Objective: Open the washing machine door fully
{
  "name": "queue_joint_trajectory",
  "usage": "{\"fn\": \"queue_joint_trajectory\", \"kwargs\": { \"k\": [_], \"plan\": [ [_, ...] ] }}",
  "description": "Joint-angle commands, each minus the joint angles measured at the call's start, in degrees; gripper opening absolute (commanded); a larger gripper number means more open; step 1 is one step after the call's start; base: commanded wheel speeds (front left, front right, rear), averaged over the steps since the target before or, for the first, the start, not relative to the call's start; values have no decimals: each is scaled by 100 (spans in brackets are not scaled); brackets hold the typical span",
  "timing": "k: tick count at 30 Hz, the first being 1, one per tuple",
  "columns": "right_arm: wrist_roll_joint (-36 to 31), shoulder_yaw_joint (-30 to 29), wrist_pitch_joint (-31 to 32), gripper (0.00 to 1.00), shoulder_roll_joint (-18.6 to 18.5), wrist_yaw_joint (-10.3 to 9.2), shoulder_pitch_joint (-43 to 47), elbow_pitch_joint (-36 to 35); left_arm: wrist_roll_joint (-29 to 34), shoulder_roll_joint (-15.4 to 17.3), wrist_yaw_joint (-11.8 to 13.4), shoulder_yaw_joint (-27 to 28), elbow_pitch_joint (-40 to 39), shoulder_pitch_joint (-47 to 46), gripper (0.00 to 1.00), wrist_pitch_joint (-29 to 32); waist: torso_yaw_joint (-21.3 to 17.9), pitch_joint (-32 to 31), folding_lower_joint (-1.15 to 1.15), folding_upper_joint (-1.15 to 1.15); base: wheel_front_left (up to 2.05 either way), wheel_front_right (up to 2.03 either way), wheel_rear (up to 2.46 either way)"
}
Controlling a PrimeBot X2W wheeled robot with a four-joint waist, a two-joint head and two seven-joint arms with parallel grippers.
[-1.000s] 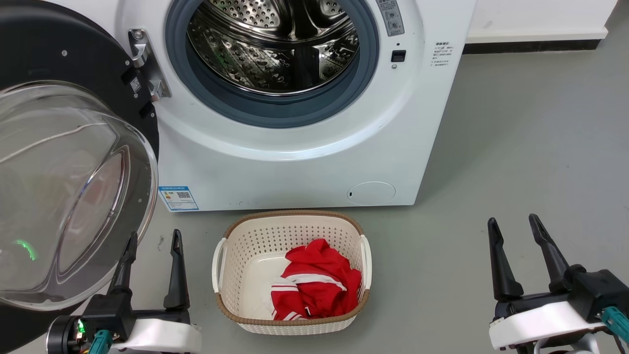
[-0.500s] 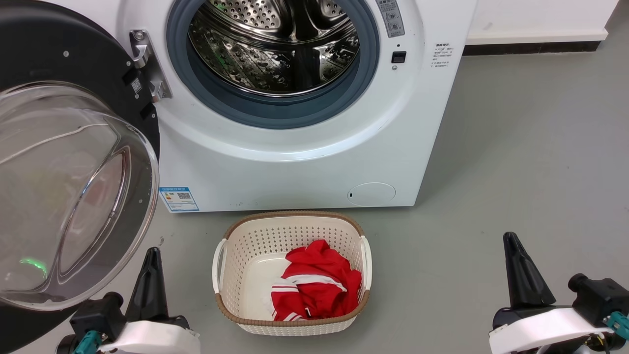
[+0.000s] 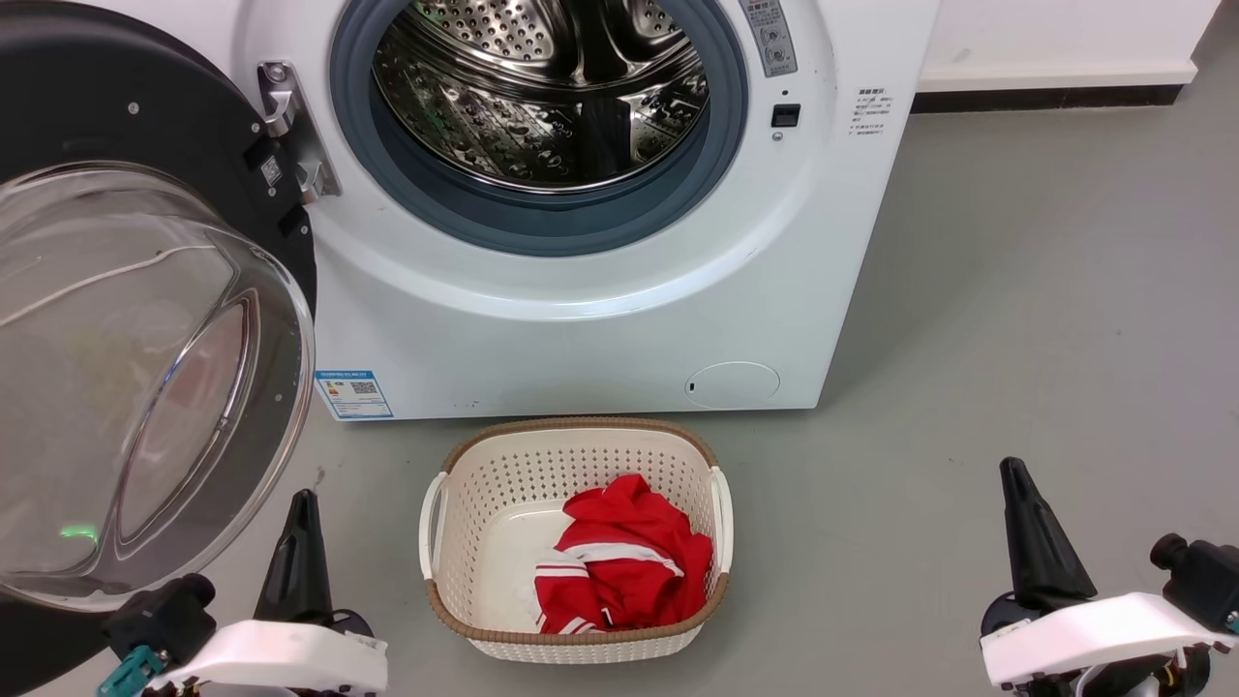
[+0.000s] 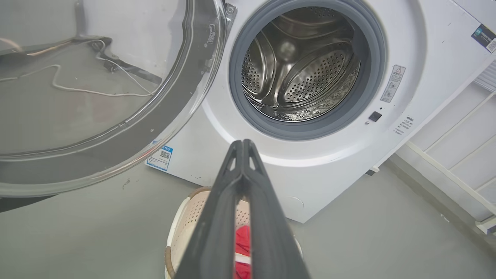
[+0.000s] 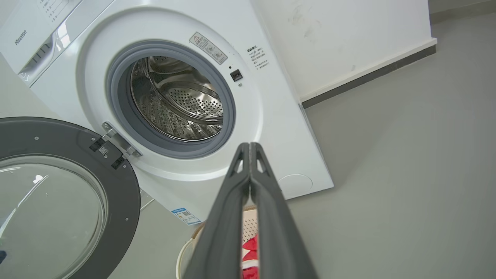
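Observation:
The white washing machine (image 3: 581, 329) stands ahead with its steel drum (image 3: 542, 87) exposed. The washing machine door (image 3: 116, 106), a black disc with a bulging clear glass bowl, hangs swung out on its hinge (image 3: 290, 126) at the left. My left gripper (image 3: 303, 499) is shut and empty, low at the lower left, just right of the glass bowl and apart from it. My right gripper (image 3: 1012, 469) is shut and empty over the floor at the lower right. The left wrist view shows the door (image 4: 186, 89) and shut gripper (image 4: 242, 142). The right wrist view shows the door (image 5: 120, 186) and shut gripper (image 5: 250, 144).
A cream perforated laundry basket (image 3: 581, 423) holding a red garment (image 3: 624, 561) sits on the grey floor in front of the machine, between my grippers. A small round white flap (image 3: 732, 383) marks the machine's lower front. A wall with dark skirting (image 3: 1045, 94) runs at the right.
Both grippers have gone from open to shut and dropped lower in the head view. The door and basket have stayed put.

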Motion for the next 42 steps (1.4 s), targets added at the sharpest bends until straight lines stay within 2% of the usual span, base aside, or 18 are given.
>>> {"fn": "queue_joint_trajectory", "kwargs": {
  "k": [1, 20, 42],
  "plan": [
    [206, -13, 18, 0, -54, 0, -178, -39, -186, 16, -36, 6, -53, -170, 0, 33, 1, -2, 0, 0, 0, 0, 0],
    [1865, -74, 299, 0, -104, -1, -337, 211, -1855, 19, -118, 35, 169, -342, 0, 435, 10, -36, 0, 0, 0, 0, 0],
    [3384, -171, 596, 0, -121, 0, -485, 455, -3428, 22, -193, 70, 386, -497, 0, 826, 21, -75, 0, 0, 0, 0, 0]
  ]
}}
